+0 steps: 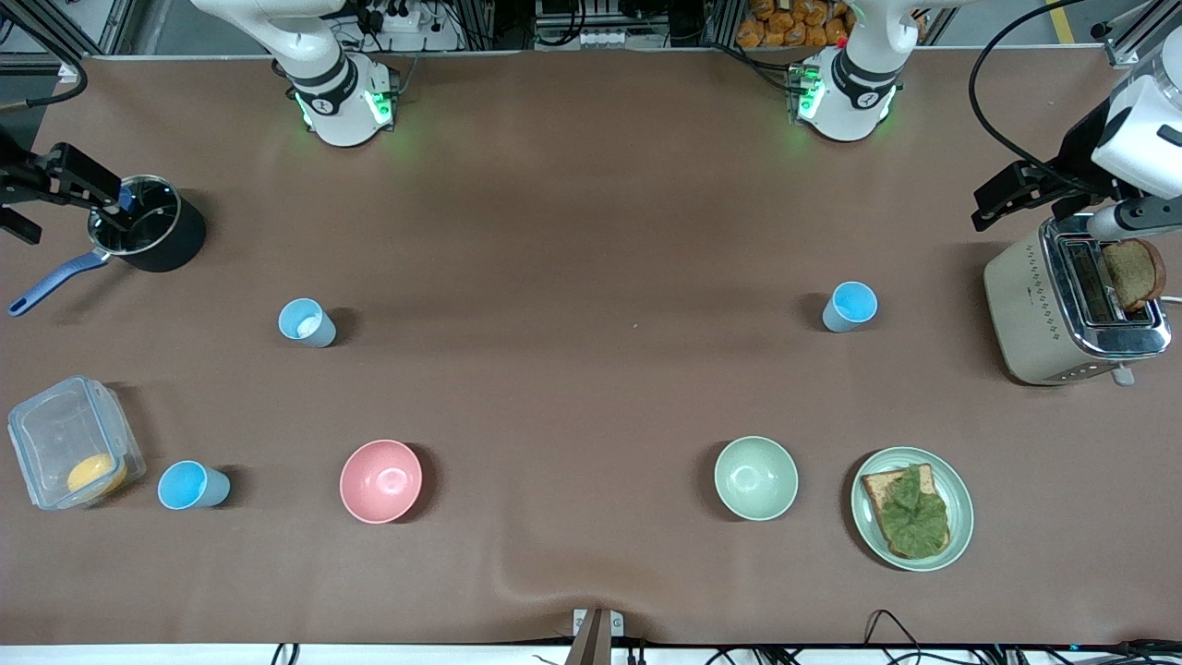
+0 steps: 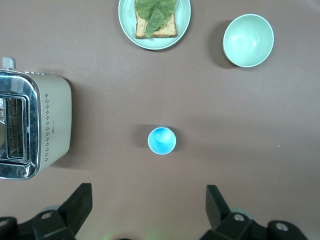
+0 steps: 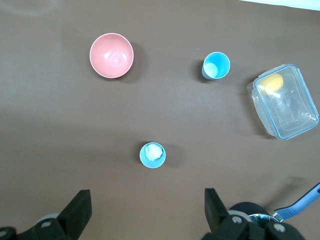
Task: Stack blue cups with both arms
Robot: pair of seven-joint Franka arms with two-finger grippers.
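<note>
Left gripper [image 2: 148, 212] hangs wide open and empty over a sky-blue cup [image 2: 161, 140]. Right gripper [image 3: 148, 212], likewise spread and empty, hangs over a paler blue cup [image 3: 152, 154].

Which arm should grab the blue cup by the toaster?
The left arm. Its open jaws hang by the toaster, with that cup straight ahead in its wrist view. The right arm has its jaws by the pot at its own end.
</note>
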